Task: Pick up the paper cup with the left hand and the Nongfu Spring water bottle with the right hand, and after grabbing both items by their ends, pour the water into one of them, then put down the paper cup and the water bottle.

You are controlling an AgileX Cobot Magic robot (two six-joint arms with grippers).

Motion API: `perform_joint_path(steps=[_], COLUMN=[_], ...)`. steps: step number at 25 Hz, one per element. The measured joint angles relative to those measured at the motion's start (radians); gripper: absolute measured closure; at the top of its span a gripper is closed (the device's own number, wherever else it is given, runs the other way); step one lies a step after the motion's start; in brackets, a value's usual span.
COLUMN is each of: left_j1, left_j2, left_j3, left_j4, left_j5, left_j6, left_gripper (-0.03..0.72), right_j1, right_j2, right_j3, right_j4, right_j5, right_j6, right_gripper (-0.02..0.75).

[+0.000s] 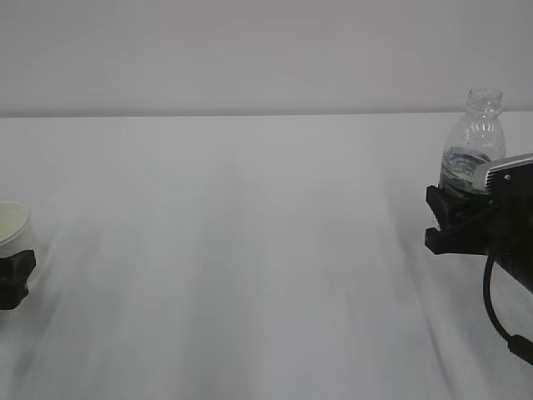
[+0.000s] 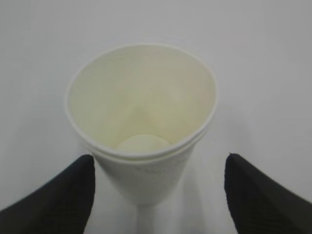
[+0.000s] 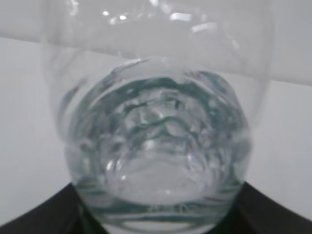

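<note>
White paper cup [image 2: 141, 131] sitting between fingers of released left claw [image 2: 158, 195], far left of worktop [image 1: 250, 250] | right claw [image 1: 454, 218] clenching bottle [image 1: 472, 142] low, far right | risking knocking cup over if closing off-centre; sloshing water [image 3: 156, 161] through uncapped neck
</note>
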Motion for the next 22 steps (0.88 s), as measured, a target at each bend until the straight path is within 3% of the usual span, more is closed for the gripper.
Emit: perform_joint_path(steps=[22], left_j1=[0.000], left_j2=[0.116], left_j3=[-0.085], left_j4=[-0.051], left_j5=[-0.002], left_j6=[0.000], left_gripper=[0.099], right_j1=[0.000], right_j2=[-0.001], right_j3=[0.000], right_j4=[0.000], right_j5=[0.000], right_j6=[0.001], right_gripper=[0.339])
